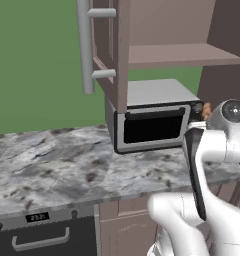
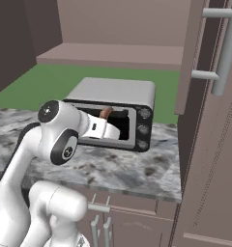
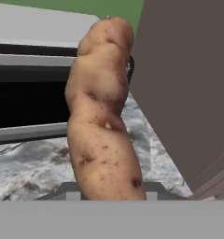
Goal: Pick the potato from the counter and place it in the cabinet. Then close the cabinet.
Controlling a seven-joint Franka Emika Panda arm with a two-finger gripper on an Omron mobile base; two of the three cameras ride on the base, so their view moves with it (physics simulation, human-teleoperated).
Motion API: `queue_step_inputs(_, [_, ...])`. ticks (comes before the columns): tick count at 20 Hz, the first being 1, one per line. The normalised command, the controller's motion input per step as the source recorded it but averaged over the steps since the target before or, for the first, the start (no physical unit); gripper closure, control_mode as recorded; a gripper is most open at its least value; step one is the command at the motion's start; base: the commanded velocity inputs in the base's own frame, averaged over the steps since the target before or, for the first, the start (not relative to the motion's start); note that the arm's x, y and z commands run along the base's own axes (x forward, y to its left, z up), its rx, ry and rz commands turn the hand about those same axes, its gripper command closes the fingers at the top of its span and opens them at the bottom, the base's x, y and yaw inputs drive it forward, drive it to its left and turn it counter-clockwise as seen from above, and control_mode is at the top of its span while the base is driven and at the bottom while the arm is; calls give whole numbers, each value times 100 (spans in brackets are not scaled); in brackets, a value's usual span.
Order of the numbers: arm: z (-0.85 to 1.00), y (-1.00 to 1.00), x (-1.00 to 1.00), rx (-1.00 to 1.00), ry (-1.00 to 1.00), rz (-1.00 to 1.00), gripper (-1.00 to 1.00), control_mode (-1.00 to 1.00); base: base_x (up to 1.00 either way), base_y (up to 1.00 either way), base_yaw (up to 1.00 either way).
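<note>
One potato (image 3: pixel 104 116), orange-brown and speckled, pinched upright at its lower end by the gripper (image 3: pixel 111 193), raised off the counter (image 3: pixel 34 168). Seen from the right base as a small brown tip (image 2: pixel 106 112) before the toaster oven (image 2: pixel 119 113), just above the white arm. Beyond, silver toaster oven on the marbled counter (image 1: pixel 52 160), black window facing forward. Farther and higher, cabinet (image 1: pixel 157 35) with door (image 1: pixel 109 45) swung open, grey bar handle (image 1: pixel 84 45) vertical; inner shelf (image 1: pixel 182 54) bare, nothing visible resting on it.
</note>
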Motion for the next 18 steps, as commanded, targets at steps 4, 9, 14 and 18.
queue_step_inputs(4, [100, 0, 0, 0, 0, 1, 100, -100, 0, 0, 0])
queue_step_inputs(9, [100, 0, 20, 0, 0, 0, 100, -100, 0, 0, 0])
queue_step_inputs(14, [90, 0, 71, 0, -3, 3, 100, -100, 0, 0, 0])
queue_step_inputs(18, [56, 0, 95, 0, -1, 2, 100, -100, 0, 0, 0])
